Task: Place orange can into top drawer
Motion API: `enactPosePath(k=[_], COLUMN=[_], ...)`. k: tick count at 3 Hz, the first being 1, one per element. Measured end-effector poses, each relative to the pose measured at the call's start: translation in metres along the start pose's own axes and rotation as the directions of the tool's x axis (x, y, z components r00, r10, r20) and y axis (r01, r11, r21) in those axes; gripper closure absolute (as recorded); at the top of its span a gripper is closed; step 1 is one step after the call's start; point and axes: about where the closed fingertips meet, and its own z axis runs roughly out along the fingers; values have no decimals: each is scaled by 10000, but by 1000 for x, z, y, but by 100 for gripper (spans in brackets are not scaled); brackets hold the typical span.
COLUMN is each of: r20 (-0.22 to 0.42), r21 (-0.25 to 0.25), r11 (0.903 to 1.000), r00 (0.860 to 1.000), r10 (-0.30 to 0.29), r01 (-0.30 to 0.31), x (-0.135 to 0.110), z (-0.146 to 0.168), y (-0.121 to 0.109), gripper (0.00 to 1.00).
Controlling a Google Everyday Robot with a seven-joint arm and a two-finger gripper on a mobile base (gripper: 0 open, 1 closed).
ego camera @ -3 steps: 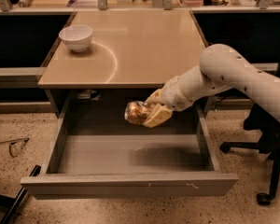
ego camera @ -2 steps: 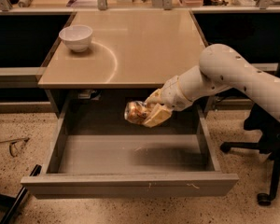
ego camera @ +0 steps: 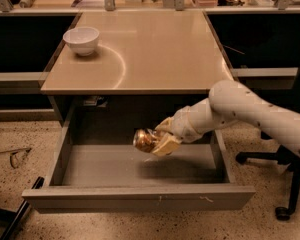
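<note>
The top drawer (ego camera: 110, 170) stands pulled out under the tan counter, wide, shallow and grey, with a scuffed front panel. My gripper (ego camera: 157, 139) reaches in from the right on a white arm and is shut on the orange can (ego camera: 144, 140). The can is shiny orange-gold and lies sideways in the fingers. It hangs a little above the drawer's flat bottom, near the middle, and casts a shadow on the floor of the drawer below it.
A white bowl (ego camera: 81, 39) sits on the tan counter (ego camera: 150, 49) at the back left. A black office chair base (ego camera: 285, 184) stands at the right of the drawer. A dark bar (ego camera: 15, 214) lies on the speckled floor at lower left.
The gripper with the orange can has dropped slightly lower into the drawer. The bowl and drawer have not moved.
</note>
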Motion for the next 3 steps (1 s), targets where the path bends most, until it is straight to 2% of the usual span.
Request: enactPosePath(k=[1,2,3], r20=[-741,-747,-747], r21=[552,572,571], r11=[9971,9969,9969], r00=[9956,9955,9955], r10=[569,577,577], r01=[-528,-535,-535], x=[49,47,47], z=[58,56,56], y=[20,19,19], gripper=[100,100,81])
